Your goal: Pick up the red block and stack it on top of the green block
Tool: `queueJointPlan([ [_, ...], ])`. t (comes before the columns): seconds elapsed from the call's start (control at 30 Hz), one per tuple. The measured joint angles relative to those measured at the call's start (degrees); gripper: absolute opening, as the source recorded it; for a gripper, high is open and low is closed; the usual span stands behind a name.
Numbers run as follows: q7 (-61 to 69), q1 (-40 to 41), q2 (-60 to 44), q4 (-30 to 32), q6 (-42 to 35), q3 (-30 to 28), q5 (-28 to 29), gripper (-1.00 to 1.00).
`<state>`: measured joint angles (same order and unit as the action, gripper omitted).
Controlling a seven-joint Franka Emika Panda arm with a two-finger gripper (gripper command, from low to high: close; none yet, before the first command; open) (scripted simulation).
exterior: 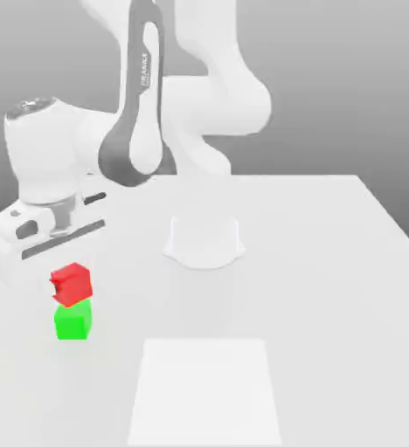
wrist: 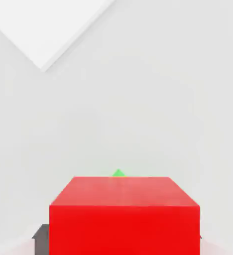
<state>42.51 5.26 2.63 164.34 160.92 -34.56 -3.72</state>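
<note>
A white robot arm with dark trim reaches down over a pale tabletop, its tool closed around a red block above a green block. In the exterior view, the pair sits toward the left, with the red block directly over the green one and its lower edge overlapping the green block's top; whether the two touch cannot be told from there. The red block is turned at an angle to the green block, which rests upright on the tabletop.

In the hand view, the red block is held between the fingers, with a dark finger pad against one of its sides. A small corner of green peeks past the red block's far edge.

A flat, white square panel lies on the tabletop, nearest the camera in the exterior view and well apart from the two blocks, toward the exterior view's right of them. Farther back stands the arm's white base, beyond the panel. A gray backdrop rises behind the far edge of the tabletop.
</note>
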Motion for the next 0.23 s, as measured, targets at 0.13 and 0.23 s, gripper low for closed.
queueJointPlan([
  [0.13, 3.54, -0.72, -3.91, 0.15, 3.84, 0.51, -5.04, -1.00],
  [0.23, 5.00, -0.29, -6.35, 0.39, 6.50, 1.21, -7.17, 1.00],
])
